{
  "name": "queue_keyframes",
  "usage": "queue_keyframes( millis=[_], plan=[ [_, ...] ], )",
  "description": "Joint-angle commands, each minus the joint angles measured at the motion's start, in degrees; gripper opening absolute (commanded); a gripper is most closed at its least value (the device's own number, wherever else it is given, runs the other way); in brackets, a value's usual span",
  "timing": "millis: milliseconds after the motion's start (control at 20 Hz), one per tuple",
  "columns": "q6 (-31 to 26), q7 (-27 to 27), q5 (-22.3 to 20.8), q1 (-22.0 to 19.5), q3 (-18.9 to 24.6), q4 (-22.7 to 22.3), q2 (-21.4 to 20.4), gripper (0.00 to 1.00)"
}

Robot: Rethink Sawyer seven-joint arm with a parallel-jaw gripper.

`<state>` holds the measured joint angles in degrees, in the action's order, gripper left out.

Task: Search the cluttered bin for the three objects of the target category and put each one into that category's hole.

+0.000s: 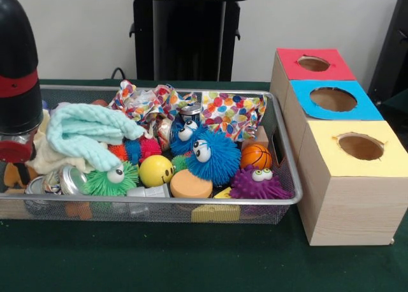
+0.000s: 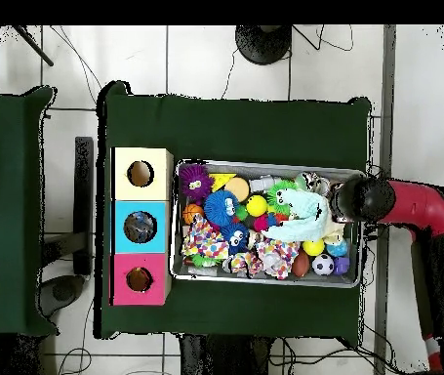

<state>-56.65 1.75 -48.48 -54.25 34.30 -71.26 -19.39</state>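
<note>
A wire mesh bin (image 1: pixel 284 171) sits on a green table (image 1: pixel 191 260), crammed with toys. Which category is wanted cannot be told; candidates include the small basketball (image 1: pixel 255 156) near the bin's right end, the yellow smiley ball (image 1: pixel 155 170) mid-front, and the fuzzy blue creature (image 1: pixel 210 157) at centre. The balls look light and firm, probably slippery, best taken across the middle. The spiky creatures look soft and squashy, easy to pinch anywhere. A mint cloth (image 1: pixel 89 136) and patterned fabric (image 1: pixel 153 104) lie limp over other items. Right of the bin stands a wooden box (image 1: pixel 350 203) with a red hole (image 1: pixel 313 63), blue hole (image 1: pixel 333 99) and yellow hole (image 1: pixel 360 146). The gripper (image 1: pixel 18 81) hangs over the bin's left end; whether its jaws grasp anything cannot be told. The floor is pale tile
</note>
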Motion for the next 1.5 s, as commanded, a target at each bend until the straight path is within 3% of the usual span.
queue_keyframes(
  millis=[50, 800, 1400, 1450, 1500],
  plan=[
    [3.71, 1.6, -3.84, -0.05, -3.9, -3.41, 2.66, 1.0],
    [6.73, -5.0, -3.94, 1.87, -7.93, -3.5, 3.35, 1.0],
    [13.4, -4.07, -1.63, -0.16, -7.46, -5.39, 5.7, 1.0],
    [14.13, -4.21, -1.45, -0.15, -7.61, -5.53, 5.79, 0.0],
    [15.55, -4.9, -1.09, -0.77, -7.15, -5.97, 5.95, 0.0]
  ],
)
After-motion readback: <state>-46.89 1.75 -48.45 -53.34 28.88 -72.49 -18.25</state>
